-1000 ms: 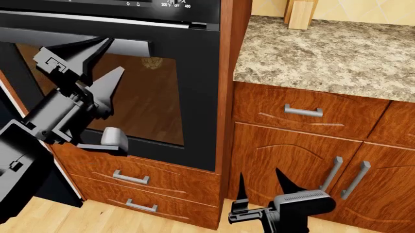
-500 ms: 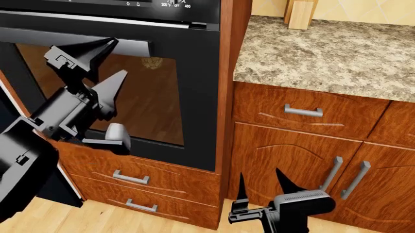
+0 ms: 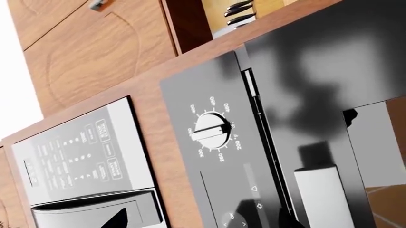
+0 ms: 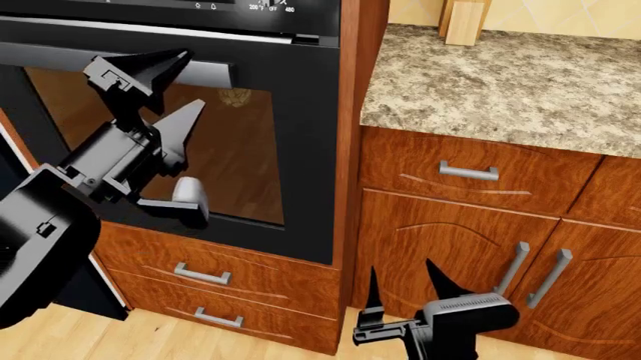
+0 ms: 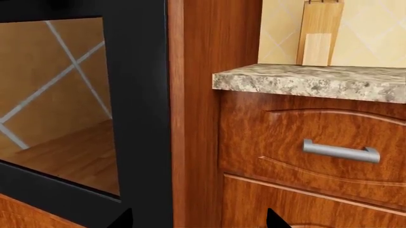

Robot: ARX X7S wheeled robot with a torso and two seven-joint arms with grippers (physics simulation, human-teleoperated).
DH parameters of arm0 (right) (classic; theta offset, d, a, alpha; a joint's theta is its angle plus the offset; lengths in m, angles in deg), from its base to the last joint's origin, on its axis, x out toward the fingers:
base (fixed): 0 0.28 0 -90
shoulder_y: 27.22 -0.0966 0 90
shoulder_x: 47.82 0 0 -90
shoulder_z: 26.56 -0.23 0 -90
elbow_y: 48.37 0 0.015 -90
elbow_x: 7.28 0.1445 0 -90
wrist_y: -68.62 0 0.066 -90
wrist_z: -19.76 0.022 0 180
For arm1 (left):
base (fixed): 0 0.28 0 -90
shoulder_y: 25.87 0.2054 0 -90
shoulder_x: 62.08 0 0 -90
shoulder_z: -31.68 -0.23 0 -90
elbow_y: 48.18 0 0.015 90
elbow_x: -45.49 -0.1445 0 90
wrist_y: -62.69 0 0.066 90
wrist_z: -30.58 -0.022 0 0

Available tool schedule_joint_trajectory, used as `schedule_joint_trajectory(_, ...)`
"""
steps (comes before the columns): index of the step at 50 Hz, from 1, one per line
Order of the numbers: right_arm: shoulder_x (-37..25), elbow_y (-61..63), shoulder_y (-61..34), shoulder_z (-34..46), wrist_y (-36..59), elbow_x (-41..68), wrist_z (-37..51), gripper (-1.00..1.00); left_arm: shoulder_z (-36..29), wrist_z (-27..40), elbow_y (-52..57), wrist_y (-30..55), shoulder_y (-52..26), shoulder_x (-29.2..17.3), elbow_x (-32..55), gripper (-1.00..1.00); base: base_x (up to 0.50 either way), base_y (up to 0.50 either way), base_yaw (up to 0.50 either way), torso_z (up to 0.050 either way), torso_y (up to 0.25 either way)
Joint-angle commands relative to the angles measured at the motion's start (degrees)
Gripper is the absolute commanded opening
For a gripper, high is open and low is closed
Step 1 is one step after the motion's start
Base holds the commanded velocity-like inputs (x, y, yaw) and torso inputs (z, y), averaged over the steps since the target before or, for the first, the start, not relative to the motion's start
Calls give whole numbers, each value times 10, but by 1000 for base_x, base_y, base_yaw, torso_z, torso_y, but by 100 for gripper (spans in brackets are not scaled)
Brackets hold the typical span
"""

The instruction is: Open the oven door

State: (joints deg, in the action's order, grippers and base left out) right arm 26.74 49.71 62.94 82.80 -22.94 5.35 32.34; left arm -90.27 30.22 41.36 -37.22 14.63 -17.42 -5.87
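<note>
As the left tool (image 4: 168,86) has been raised, spread wide, the handle (image 4: 206,73) is nearly bracketed, door (image 4: 300,180) unopened

**Oven door beside a drawer**

The oven door (image 5: 136,95) fills one side — black frame, tinted glass reflecting wood floor. A wood post (image 5: 212,42) separates it from a drawer (image 5: 317,142) with a silver handle (image 5: 341,151). Above sits a speckled counter (image 5: 311,81) — a wooden block (image 5: 319,33) stands at its back edge. Two dark fingertips (image 5: 277,219) poke in, apart.
</note>
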Motion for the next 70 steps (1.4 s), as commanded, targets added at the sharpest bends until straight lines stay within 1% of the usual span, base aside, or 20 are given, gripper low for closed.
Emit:
schedule_joint_trajectory(1,-3,6,1,2,0,3,3,100,-8,-6,-11,-6,-13,8,-1,100,0,0,0,0,0)
schedule_joint_trajectory(22,-8,15,3,5,0,7,7,100,-8,-29,-20,13,-29,19,-5,100,0,0,0,0,0)
schedule_joint_trajectory(32,-8,14,1,6,0,9,9,100,-23,-38,-44,-2,-46,27,-7,100,0,0,0,0,0)
schedule_joint_trajectory(44,-10,15,0,7,-1,12,11,100,-42,-66,-83,-20,-72,38,0,100,0,0,0,0,0)
schedule_joint_trajectory(70,-15,17,1,10,-5,15,15,100,-52,-89,-129,-16,-107,66,6,100,0,0,0,0,0)
